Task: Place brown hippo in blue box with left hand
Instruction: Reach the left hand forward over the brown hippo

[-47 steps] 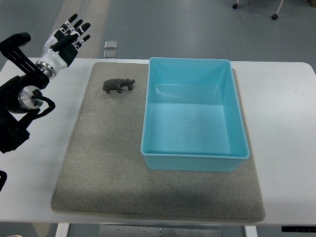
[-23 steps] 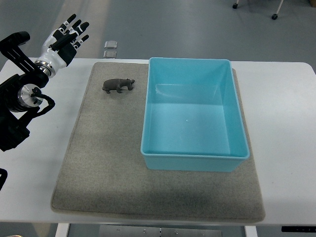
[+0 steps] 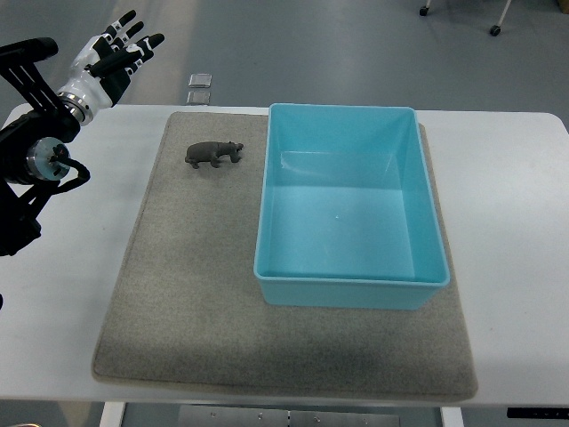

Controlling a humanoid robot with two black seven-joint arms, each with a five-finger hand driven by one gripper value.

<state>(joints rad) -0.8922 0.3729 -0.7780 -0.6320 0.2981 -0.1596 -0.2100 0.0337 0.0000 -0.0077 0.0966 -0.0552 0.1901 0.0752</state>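
We see the left hand has drifted farther left, fingers apart, empty; brown hippo untouched, blue box empty.

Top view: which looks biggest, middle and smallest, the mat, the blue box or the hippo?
1. The mat, biggest.
2. The blue box, middle; its rim stands nearer the camera, yet the mat clearly looks bigger.
3. The hippo, smallest.
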